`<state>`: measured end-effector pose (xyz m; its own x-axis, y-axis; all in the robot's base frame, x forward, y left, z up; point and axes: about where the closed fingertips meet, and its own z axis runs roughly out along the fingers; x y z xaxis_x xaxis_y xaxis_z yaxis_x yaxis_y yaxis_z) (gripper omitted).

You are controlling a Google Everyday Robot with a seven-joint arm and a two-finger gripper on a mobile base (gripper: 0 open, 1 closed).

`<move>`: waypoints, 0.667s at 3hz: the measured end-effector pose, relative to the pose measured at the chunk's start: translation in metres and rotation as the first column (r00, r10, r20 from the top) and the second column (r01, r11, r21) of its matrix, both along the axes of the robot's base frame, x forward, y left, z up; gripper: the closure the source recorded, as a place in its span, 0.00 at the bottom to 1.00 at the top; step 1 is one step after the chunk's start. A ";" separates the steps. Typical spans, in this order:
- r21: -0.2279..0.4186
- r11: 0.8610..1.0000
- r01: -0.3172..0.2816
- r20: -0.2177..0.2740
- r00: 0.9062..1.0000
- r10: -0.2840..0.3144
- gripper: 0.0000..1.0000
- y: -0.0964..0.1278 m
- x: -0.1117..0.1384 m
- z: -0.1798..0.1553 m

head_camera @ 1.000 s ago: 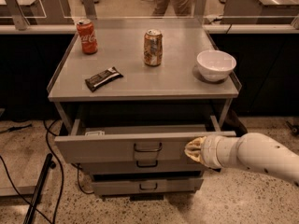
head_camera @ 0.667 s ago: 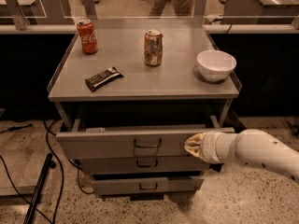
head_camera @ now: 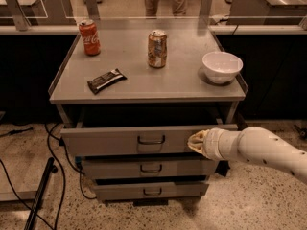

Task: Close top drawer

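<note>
The top drawer is the widest grey metal drawer of the cabinet, with a small dark loop handle at its centre. It stands partly pulled out, a little in front of the cabinet face. My gripper is at the end of the white arm coming in from the right. It presses against the right part of the drawer's front panel.
Two narrower grey drawers sit below. On the cabinet top stand a red soda can, an orange can, a white bowl and a dark snack bar. Cables lie on the floor at left.
The top drawer has slid back toward the cabinet, and my gripper has moved in with it against the front panel.
</note>
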<state>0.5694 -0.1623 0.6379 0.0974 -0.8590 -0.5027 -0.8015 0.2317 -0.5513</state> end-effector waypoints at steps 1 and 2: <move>0.007 1.000 0.006 0.012 1.000 -0.007 1.00 0.003 0.013 0.000; 0.011 1.000 0.012 0.021 1.000 -0.012 1.00 0.006 0.025 0.002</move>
